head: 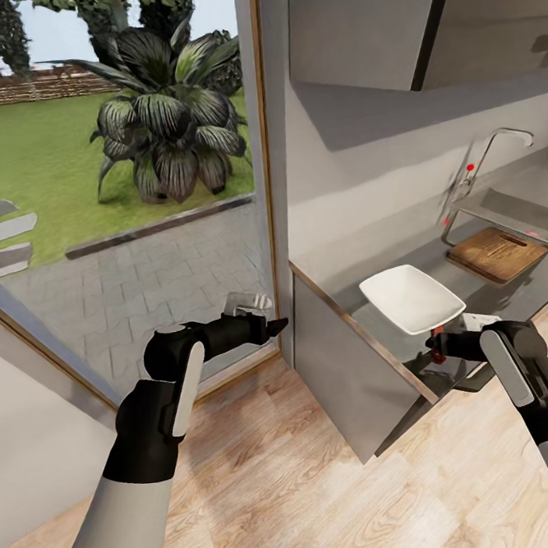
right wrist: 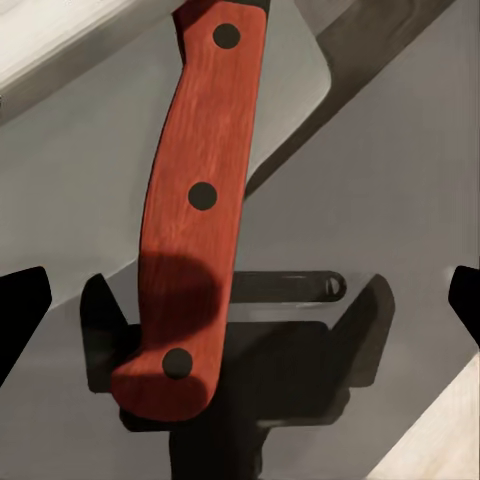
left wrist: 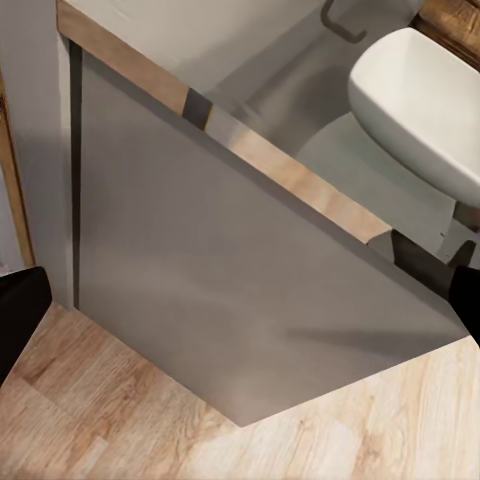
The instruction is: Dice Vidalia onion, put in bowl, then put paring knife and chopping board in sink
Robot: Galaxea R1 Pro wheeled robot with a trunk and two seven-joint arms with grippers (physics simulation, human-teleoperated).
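The paring knife [head: 438, 348] lies on the countertop [head: 336, 281] near its front edge, just in front of the white bowl [head: 412, 298]. In the right wrist view its red-orange handle [right wrist: 200, 200] runs between my fingers, and its blade is out of frame. My right gripper [head: 434, 345] [right wrist: 240, 305] hovers open over the handle, its fingers wide apart. Out over the floor, left of the cabinet end, my left gripper [head: 266, 324] is open and empty. The chopping board [head: 496, 252] rests beyond the bowl, beside the sink [head: 511, 202] and its tap [head: 479, 163]. The Vidalia onion is out of view.
A grey lower cabinet front [head: 348, 375] [left wrist: 230, 280] ends the counter run at the left. Grey upper cabinets [head: 369, 19] hang above. A glass door [head: 119, 195] onto a garden fills the left. Wood-plank floor [head: 325, 501] lies below both arms.
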